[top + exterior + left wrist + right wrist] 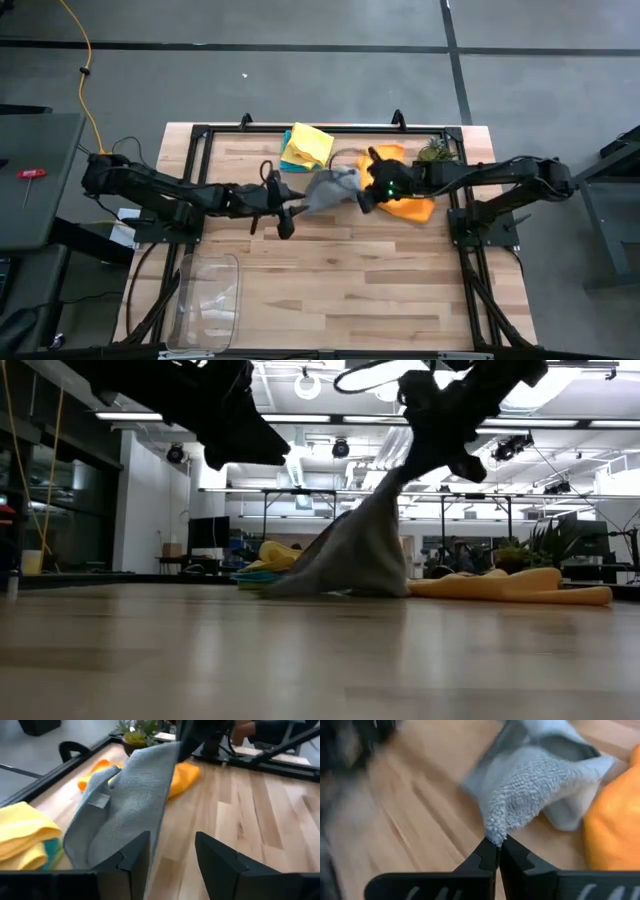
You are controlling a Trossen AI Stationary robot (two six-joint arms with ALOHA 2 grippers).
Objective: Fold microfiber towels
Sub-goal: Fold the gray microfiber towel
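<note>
Right tool (497, 851) — pinching grey towel (540, 780).

Lighting is bright and even, supplied by ceiling strip lights (300, 422) visible in the low view. There, both arms appear as dark silhouettes against the glare. The near table (300, 660) surface is out of focus. The right wrist view shows motion blur along one side; the grey towel (535, 785) remains sharp. Shadows on the table are soft.
</note>
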